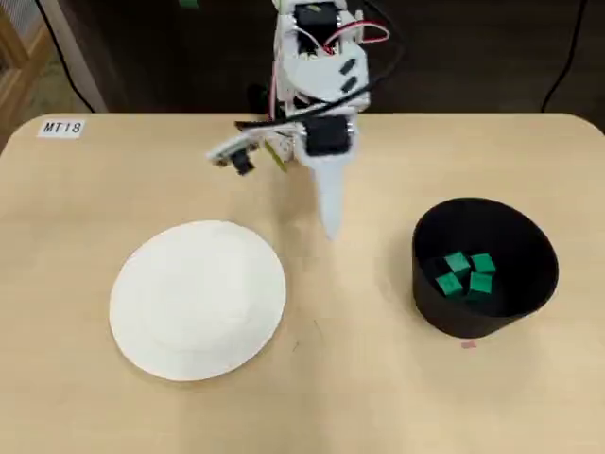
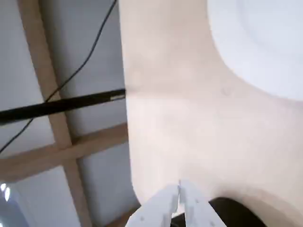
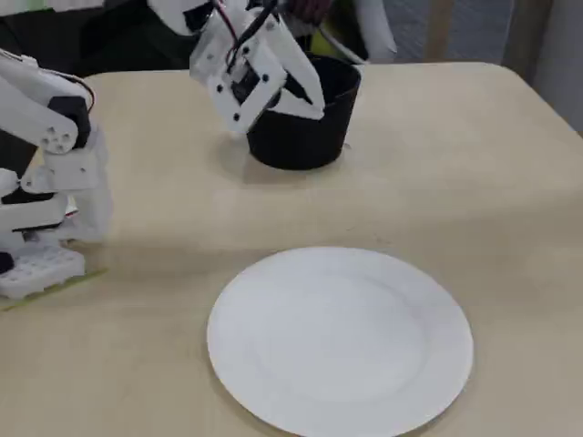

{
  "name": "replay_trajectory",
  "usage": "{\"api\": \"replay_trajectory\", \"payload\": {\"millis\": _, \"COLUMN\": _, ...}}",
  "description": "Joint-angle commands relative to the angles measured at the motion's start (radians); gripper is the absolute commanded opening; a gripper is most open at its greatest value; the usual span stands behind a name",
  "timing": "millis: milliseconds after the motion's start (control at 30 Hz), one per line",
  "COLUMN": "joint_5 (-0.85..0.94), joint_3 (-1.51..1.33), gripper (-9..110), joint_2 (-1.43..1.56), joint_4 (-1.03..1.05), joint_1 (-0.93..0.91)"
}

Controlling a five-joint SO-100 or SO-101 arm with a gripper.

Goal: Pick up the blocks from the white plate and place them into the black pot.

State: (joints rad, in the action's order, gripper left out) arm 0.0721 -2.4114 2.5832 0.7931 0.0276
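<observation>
Several small green blocks (image 1: pixel 464 273) lie inside the black pot (image 1: pixel 444 317) at the right of the overhead view. The white plate (image 1: pixel 198 298) at the left is bare. My gripper (image 1: pixel 331 229) is shut and empty; it hangs above the table between plate and pot, near the arm's base. In the wrist view my gripper (image 2: pixel 179 187) points at the table, with the plate (image 2: pixel 265 42) at the top right and the pot's rim (image 2: pixel 236 210) at the bottom. In the fixed view my gripper (image 3: pixel 316 106) is in front of the pot (image 3: pixel 291 146), beyond the plate (image 3: pixel 342 341); the blocks are hidden there.
The arm's base (image 3: pixel 46 182) stands at the table's left edge in the fixed view. A label reading MT18 (image 1: pixel 62 128) is stuck at the table's far left corner. Beyond the table edge in the wrist view are a wooden frame (image 2: pixel 57 127) and cables.
</observation>
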Motion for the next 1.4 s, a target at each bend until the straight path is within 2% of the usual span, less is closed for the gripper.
{"api": "replay_trajectory", "payload": {"millis": 0, "joint_5": 0.008, "joint_3": -0.092, "gripper": -2, "joint_2": 0.098, "joint_4": -0.005, "joint_1": -0.015}}
{"api": "replay_trajectory", "payload": {"millis": 267, "joint_5": -0.035, "joint_3": -0.393, "gripper": -2, "joint_2": 0.417, "joint_4": 0.011, "joint_1": -0.026}}
{"api": "replay_trajectory", "payload": {"millis": 533, "joint_5": -0.029, "joint_3": -0.572, "gripper": -2, "joint_2": 0.663, "joint_4": 0.067, "joint_1": -0.051}}
{"api": "replay_trajectory", "payload": {"millis": 1367, "joint_5": 0.021, "joint_3": -0.632, "gripper": -2, "joint_2": 0.669, "joint_4": 0.054, "joint_1": -0.097}}
